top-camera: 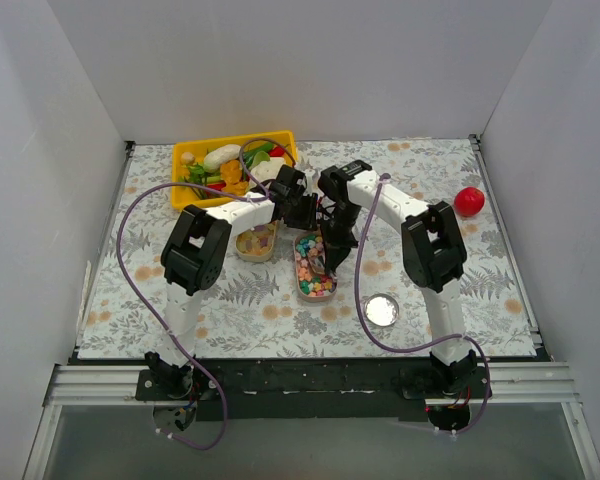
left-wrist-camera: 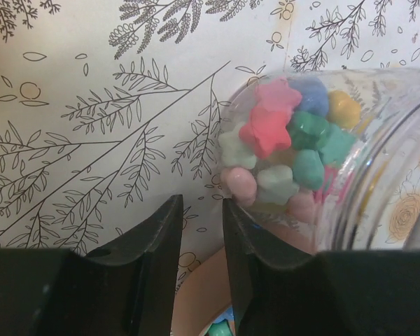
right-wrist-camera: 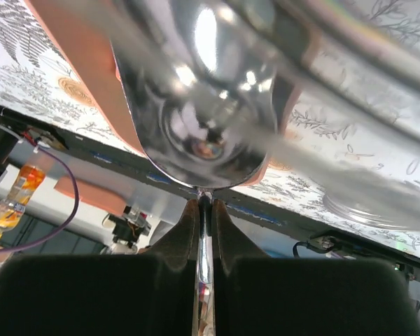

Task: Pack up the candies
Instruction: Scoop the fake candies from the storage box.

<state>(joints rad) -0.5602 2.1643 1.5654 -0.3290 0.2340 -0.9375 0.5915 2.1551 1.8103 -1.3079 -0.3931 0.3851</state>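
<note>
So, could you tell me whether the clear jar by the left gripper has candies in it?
It holds candies: pastel pieces press against the wall of the clear jar. How full it is, I cannot tell.

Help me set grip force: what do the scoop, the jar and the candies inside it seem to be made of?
The scoop looks like metal, probably steel, polished: its bowl mirrors the surroundings with bright glints. The jar is clear and glossy, glass or plastic; the candies show through its wall, but which of the two it is cannot be told. The candies are opaque pastel stars with a soft matte sheen, perhaps pressed sugar or gummy.
</note>
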